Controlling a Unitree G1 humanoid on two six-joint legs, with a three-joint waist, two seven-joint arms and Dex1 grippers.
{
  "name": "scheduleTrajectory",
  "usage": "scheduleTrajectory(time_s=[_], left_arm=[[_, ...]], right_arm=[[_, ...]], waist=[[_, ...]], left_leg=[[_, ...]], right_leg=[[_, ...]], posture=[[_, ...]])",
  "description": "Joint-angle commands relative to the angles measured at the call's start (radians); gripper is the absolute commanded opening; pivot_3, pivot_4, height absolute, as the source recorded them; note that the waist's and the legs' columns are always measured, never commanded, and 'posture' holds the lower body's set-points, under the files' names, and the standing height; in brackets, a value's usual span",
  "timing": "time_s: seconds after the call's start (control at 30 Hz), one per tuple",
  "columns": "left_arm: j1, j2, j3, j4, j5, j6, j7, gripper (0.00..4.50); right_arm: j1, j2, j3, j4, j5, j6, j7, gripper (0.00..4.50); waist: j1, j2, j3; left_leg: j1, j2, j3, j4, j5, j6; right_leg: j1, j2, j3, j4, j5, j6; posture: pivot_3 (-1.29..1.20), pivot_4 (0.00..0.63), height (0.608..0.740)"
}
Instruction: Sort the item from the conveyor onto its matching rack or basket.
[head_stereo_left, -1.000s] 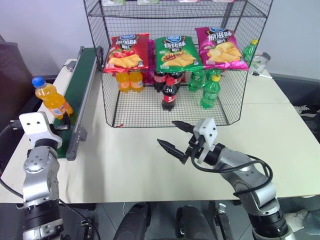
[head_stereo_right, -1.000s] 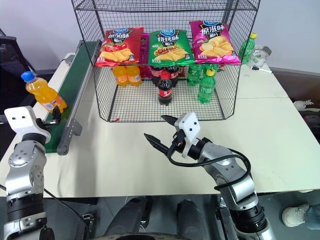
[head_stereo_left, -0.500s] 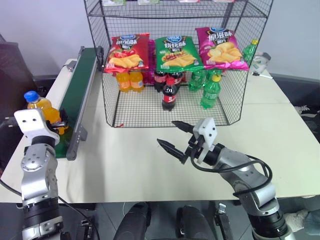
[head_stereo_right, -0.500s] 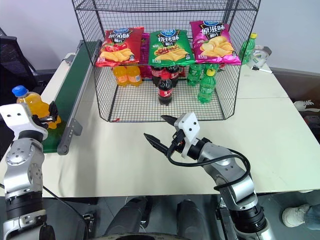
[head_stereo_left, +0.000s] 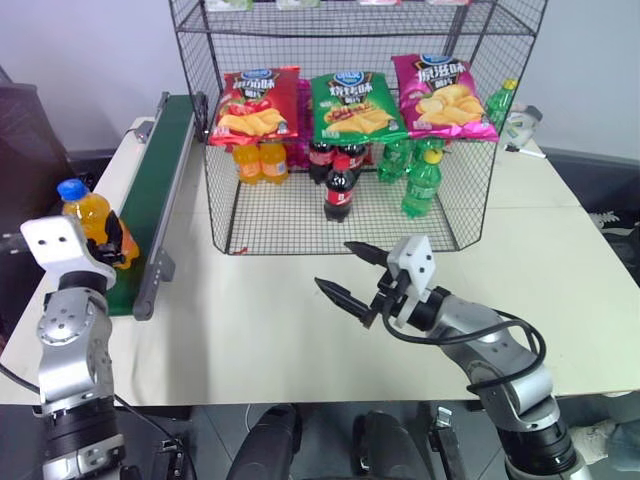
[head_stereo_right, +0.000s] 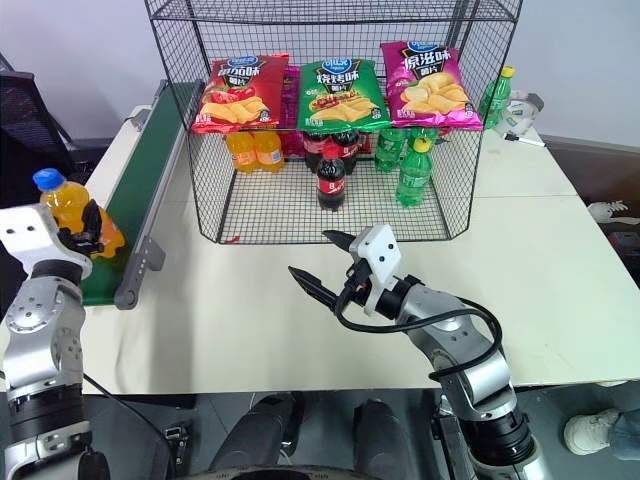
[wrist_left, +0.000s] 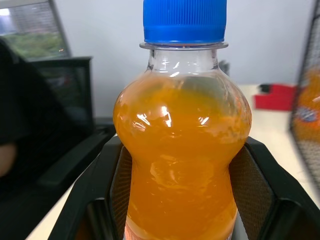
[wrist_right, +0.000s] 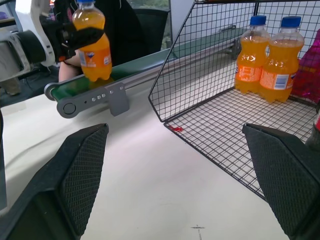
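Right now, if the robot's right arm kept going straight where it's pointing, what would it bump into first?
Probably the conveyor, near its end roller. The right gripper, jaws open, points across bare table toward it; depth is uncertain.

Both eye views look down over the table (head_stereo_left: 300, 300); wrist views sit close, sharing the orange bottle (wrist_left: 182, 165).

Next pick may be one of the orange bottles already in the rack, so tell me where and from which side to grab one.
Grip an orange bottle at its narrow waist above the label, coming level through the rack's open front. They stand upright, side by side, touching, at the back left under the red crisp bag, so a top approach is probably blocked. Take the nearer one; the right claw is open and free.
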Motion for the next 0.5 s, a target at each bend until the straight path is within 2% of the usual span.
scheduleTrajectory(time_s=[0.03, 0.17, 0.27, 0.5], left_arm=[[-0.052, 0.036, -0.016, -0.141, -0.055, 0.001, -0.049, 2.23], [-0.096, 0.036, -0.148, -0.225, -0.142, 0.111, -0.166, 2.23], [-0.13, 0.001, -0.241, -0.212, -0.111, 0.129, -0.173, 2.23], [-0.213, -0.103, -0.363, 0.041, 0.026, 0.003, -0.136, 2.23]], right_arm=[[0.002, -0.005, -0.018, -0.03, 0.016, -0.013, 0.012, 4.5], [0.0, -0.003, -0.016, -0.02, 0.009, -0.018, 0.019, 4.5], [0.002, 0.0, -0.014, -0.021, 0.002, -0.02, 0.013, 4.5], [0.008, 0.013, -0.002, -0.037, -0.016, -0.019, -0.016, 4.5]], waist=[[0.0, 0.0, 0.0], [0.001, 0.0, 0.0], [-0.001, 0.0, 0.0], [-0.009, 0.0, 0.0]], left_leg=[[0.0, 0.0, 0.0, 0.0, 0.0, 0.0], [0.0, 0.0, 0.0, 0.0, 0.0, 0.0], [0.0, -0.001, 0.0, 0.0, 0.0, 0.0], [0.0, 0.0, 0.0, -0.001, 0.0, 0.0]], right_leg=[[0.0, 0.0, 0.0, 0.0, 0.0, 0.0], [0.001, 0.0, 0.0, 0.0, 0.0, 0.0], [0.003, 0.0, 0.0, 0.0, 0.0, 0.0], [0.002, 0.001, 0.0, 0.001, 0.0, 0.0]], posture=[[0.0, 0.15, 0.74], [0.0, 0.15, 0.74], [0.0, 0.15, 0.74], [0.0, 0.15, 0.74]])
